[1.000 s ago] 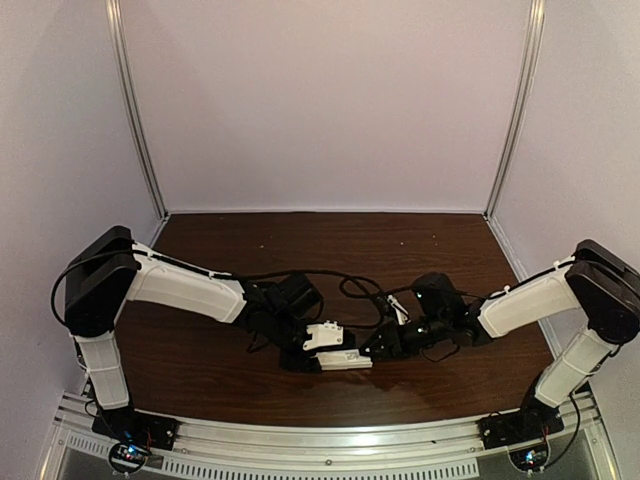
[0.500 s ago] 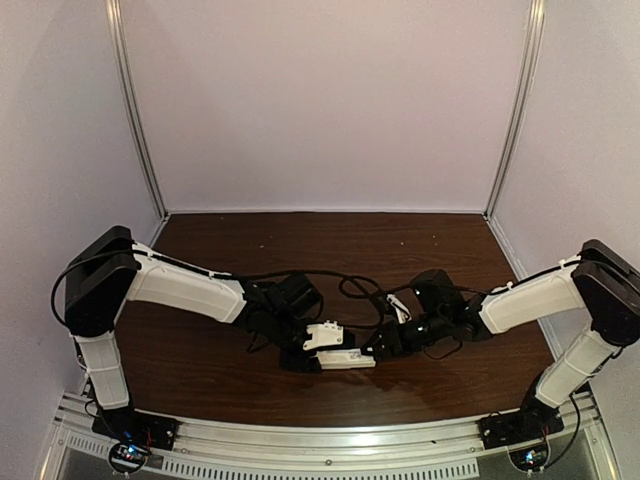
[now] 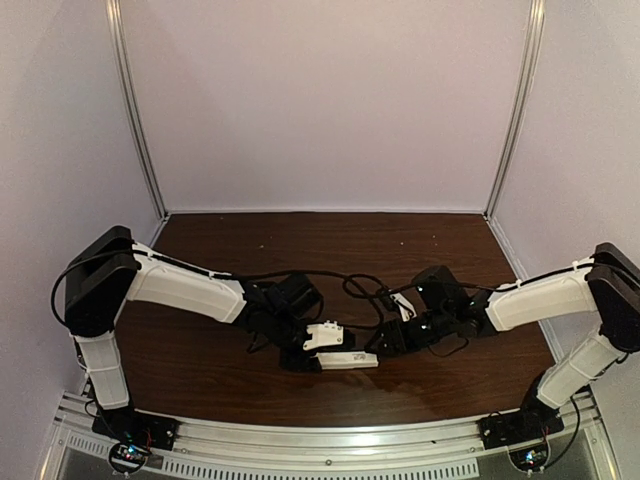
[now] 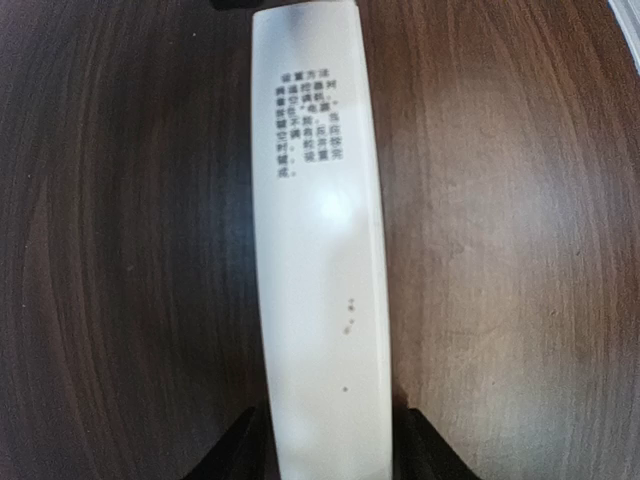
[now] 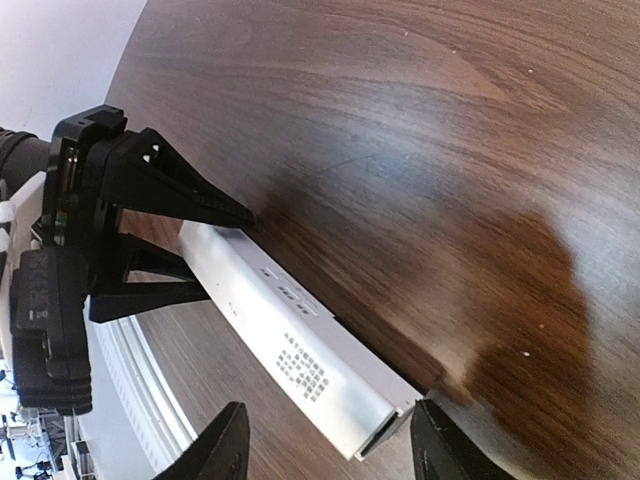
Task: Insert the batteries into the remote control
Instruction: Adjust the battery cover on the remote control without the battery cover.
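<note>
Rightward the right gripper has drawn, fingers spread; left gripper clamps the remote control on the dark wooden table, pale walls around.

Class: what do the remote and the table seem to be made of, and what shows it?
Remote: probably plastic, smooth white semi-gloss, with a soft glare patch and printed black text. Table: wood or wood-look laminate, dark brown and polished, with grain streaks and reflections.

Dark brown wood-grain bench, glossy, bounded by pale walls behind and a metal rail at its near edge. White remote control at near centre, low over the surface; contact cannot be confirmed
</note>
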Controlling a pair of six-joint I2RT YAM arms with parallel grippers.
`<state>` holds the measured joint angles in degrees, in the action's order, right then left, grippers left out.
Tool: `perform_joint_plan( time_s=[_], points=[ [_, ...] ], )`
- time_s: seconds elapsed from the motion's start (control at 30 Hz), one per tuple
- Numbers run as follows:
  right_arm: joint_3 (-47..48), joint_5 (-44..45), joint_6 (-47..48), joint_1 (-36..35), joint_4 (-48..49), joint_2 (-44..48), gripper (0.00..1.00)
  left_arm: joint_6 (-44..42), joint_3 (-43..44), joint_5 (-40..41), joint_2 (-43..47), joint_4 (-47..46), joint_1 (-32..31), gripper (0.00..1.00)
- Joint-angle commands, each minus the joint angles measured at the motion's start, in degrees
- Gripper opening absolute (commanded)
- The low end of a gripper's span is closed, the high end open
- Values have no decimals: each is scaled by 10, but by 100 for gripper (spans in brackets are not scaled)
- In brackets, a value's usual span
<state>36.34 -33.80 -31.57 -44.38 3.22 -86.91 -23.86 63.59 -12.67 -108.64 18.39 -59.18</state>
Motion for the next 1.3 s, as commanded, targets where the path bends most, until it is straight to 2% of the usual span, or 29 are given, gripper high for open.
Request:
perform_joint_plan(
  time_s=[0.0,0.17,0.37,0.5,0.73,0.83,0.87,0.9,1.1,1.17,1.2,1.27],
  points=[
    [-17,34,8,-1,-19,31,56,5,-8,0,3,-9,4,48],
    [-16,19,12,0,-18,8,53,5,-6,-3,1,-10,4,48],
    [-18,36,8,12,-27,21,48,3,-2,0,3,-8,4,48],
    [-18,32,15,20,-28,11,49,5,1,1,13,-7,4,53],
    [-21,2,9,33,-20,1,52,22,-5,5,66,-20,4,74],
    [-16,-1,20,33,-22,12,54,35,-10,15,90,-30,4,88],
    [-12,3,28,33,-28,18,55,40,-12,18,98,-32,5,96],
    [-6,7,42,33,-37,28,55,48,-16,22,108,-38,5,97],
    [21,73,121,33,-83,105,61,163,-91,62,220,-125,31,97],
    [27,93,148,33,-89,123,68,224,-119,110,266,-150,35,97],
    [32,93,166,33,-93,130,73,269,-127,168,284,-152,35,97],
    [40,76,191,33,-92,146,80,335,-136,221,312,-136,37,98]
  ],
)
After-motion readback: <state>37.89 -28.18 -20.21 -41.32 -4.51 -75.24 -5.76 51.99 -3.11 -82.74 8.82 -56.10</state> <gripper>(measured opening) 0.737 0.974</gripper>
